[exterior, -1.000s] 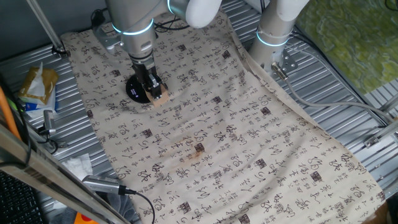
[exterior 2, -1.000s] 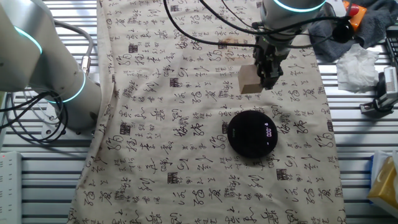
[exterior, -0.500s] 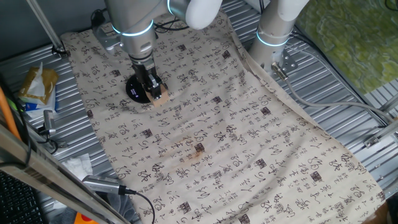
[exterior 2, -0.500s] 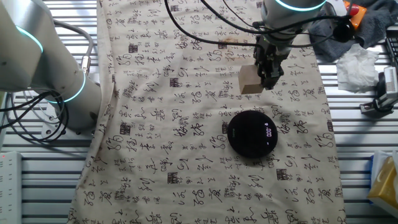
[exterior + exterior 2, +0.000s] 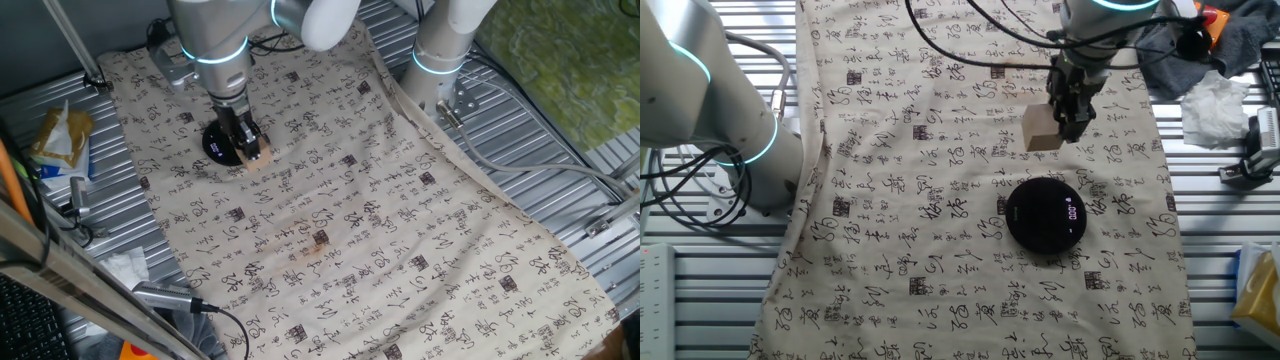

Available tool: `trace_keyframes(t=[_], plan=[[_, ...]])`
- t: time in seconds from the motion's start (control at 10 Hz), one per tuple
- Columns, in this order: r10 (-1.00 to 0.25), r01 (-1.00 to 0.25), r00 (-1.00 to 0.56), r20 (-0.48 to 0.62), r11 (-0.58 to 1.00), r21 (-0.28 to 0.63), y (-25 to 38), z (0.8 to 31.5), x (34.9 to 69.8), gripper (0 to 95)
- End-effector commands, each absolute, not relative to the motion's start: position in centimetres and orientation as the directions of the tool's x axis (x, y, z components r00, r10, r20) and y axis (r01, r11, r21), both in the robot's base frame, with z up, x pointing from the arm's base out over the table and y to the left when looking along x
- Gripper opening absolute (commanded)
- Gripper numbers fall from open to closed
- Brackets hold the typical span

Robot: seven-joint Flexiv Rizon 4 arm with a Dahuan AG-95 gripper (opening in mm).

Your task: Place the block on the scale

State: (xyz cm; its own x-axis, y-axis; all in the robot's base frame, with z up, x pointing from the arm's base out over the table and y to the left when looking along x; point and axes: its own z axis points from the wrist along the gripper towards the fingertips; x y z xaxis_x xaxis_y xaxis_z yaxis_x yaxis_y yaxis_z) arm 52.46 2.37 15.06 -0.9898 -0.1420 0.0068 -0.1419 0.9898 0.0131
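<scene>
tool: clamped on the block, pointing down
block: held up off the cloth, sticking out one side of the tool
scale: flat on the table, display lit
gap: block isn't over the scale yet, the disc sits just beside it, toward the other fixed camera

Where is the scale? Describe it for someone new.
Start at the cloth printed with black characters that covers the table. Just beside the gripper holding the block lies the scale: a flat round black disc with a small lit display.
</scene>
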Motion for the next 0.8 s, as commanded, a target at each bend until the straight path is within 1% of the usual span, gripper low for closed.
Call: trace_keyframes(t=[0.1,0.7,0.8], plan=[[-0.145,-0.145,-0.989,-0.002,0.989,0.019,1.9,14.8,52.6,0.0],[-0.210,-0.211,-0.977,-0.029,0.977,0.025,-2.2,13.8,53.2,0.0],[-0.240,-0.241,-0.970,-0.040,0.970,0.028,-3.6,13.4,53.3,0.0]])
